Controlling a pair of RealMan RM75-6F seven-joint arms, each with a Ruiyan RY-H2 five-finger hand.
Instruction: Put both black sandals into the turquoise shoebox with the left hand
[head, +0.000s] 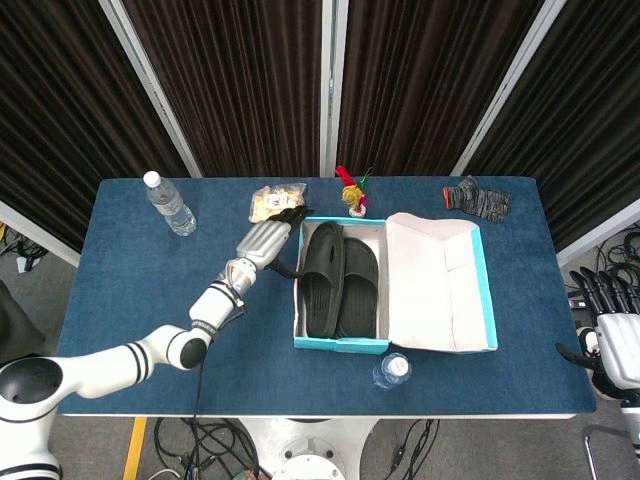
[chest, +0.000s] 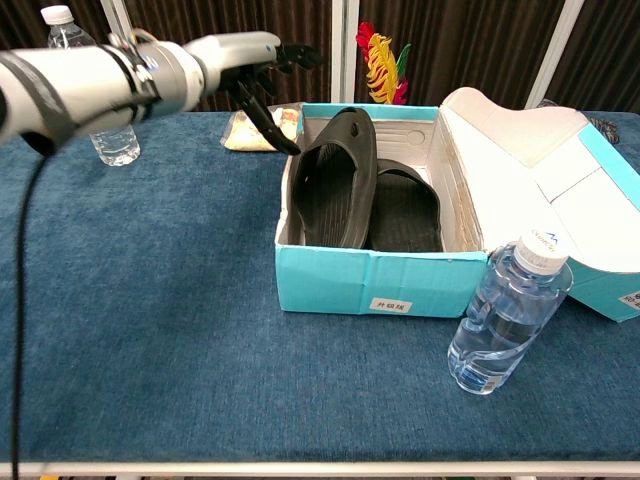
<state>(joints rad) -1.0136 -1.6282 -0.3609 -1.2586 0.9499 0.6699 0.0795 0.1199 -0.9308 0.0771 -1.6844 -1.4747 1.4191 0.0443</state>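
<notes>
1. Nearest the robot's chest, a clear water bottle (chest: 508, 313) stands upright just in front of the turquoise shoebox (chest: 370, 285), at its front right corner, close to the box but apparently not touching.
2. The shoebox sits open on the blue table (chest: 150, 330), its lid (chest: 530, 150) folded back to the right and resting on the cloth.
3. Both black sandals are inside it. The right-lying sandal (chest: 405, 205) lies flat on the box floor. The left sandal (chest: 335, 180) stands on edge, leaning against the left wall, its toe end poking above the rim.
4. By my reading the loading is essentially done; only the tilted sandal might want a nudge to settle flat.
5. Handling: the sandals look like moulded foam or rubber, so light, flexible and grippy rather than slick, with nothing fragile. The best hold would be the raised strap or the exposed upper edge near the toe. A downward press there should tip it flat. The cardboard wall is thin and could shift if pushed sideways.
6. The left hand (chest: 255, 62) hovers above and beyond the box's far left corner, fingers (chest: 262, 110) spread and nearly level, holding nothing, clear of the sandal.
7. Behind the box: a snack packet (head: 272, 203) at its far left, a red and yellow feathered toy (head: 350, 188) at its back edge, a second bottle (head: 168, 203) far left.
8. The right hand (head: 612, 345) waits well right of the box, off the table edge, fingers apart and empty.
</notes>
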